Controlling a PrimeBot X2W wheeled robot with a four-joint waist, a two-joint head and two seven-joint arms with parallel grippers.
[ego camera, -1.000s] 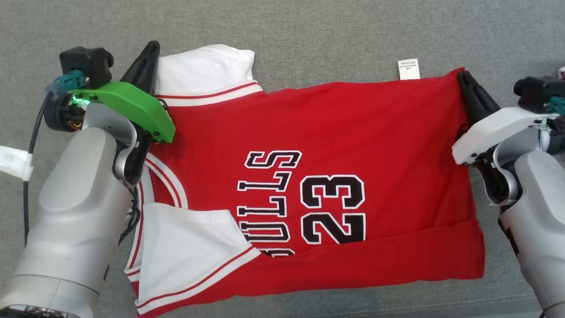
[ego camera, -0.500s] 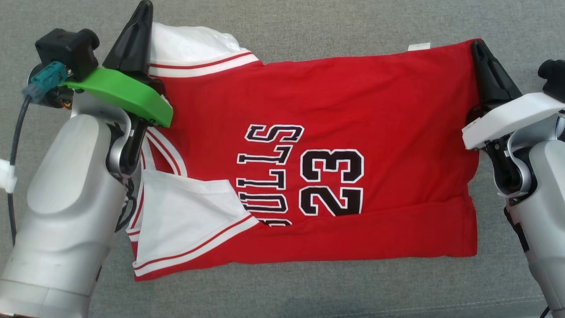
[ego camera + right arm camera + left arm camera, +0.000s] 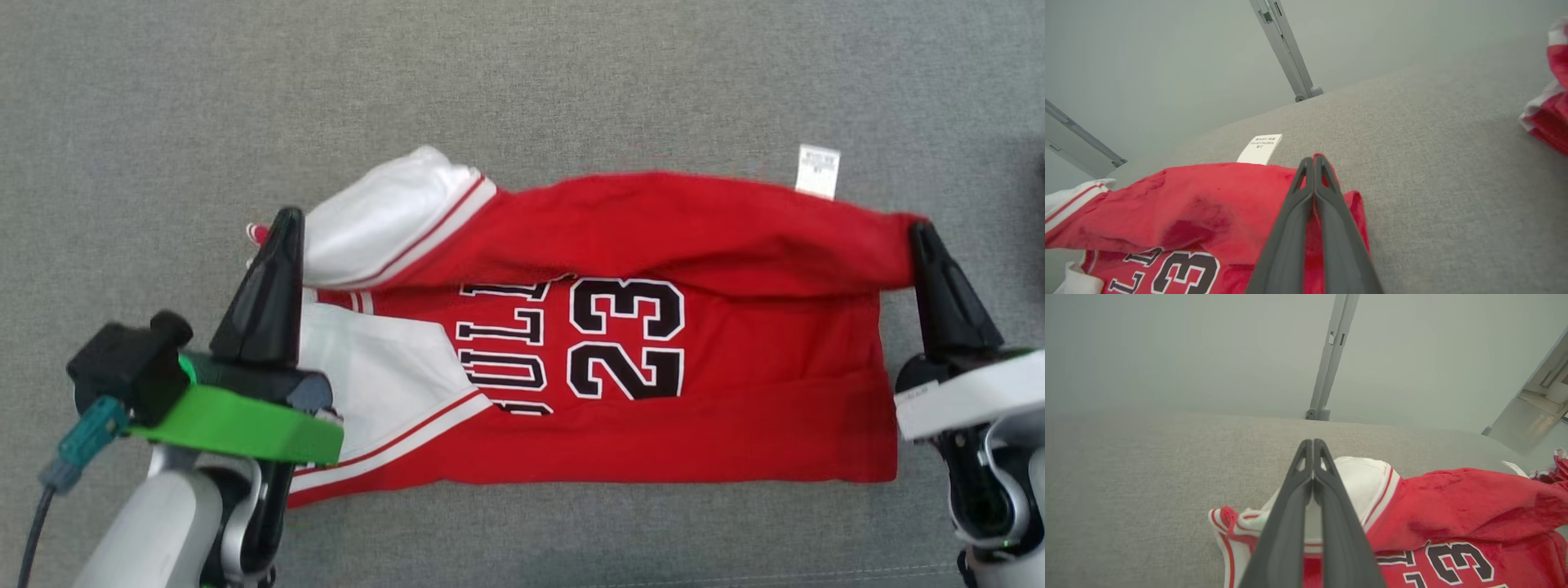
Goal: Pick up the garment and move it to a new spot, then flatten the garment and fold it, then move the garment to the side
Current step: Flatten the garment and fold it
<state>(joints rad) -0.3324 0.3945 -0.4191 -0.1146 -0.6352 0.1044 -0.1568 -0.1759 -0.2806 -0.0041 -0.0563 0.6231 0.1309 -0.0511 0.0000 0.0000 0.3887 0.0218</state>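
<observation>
The garment (image 3: pixel 653 392) is a red jersey with white sleeves and black "23" lettering, lying on the grey surface. Its far edge is lifted and curls over the top of the lettering. My left gripper (image 3: pixel 286 219) is shut on the white sleeve corner at the left end of that edge; the left wrist view shows cloth pinched between its closed fingers (image 3: pixel 1312 444). My right gripper (image 3: pixel 919 230) is shut on the red corner at the right end, and the right wrist view shows it (image 3: pixel 1314 160) biting red fabric (image 3: pixel 1188 196). A white label (image 3: pixel 818 170) sticks out near that corner.
Grey fabric surface (image 3: pixel 522 82) spreads on all sides of the jersey. Another red and white cloth (image 3: pixel 1549 118) lies off to the right in the right wrist view. A grey metal post (image 3: pixel 1331 355) stands beyond the far edge.
Both grippers have come back toward me with the jersey's far edge in them. That edge now hangs over the upper part of the lettering, which lay flat and mostly visible before.
</observation>
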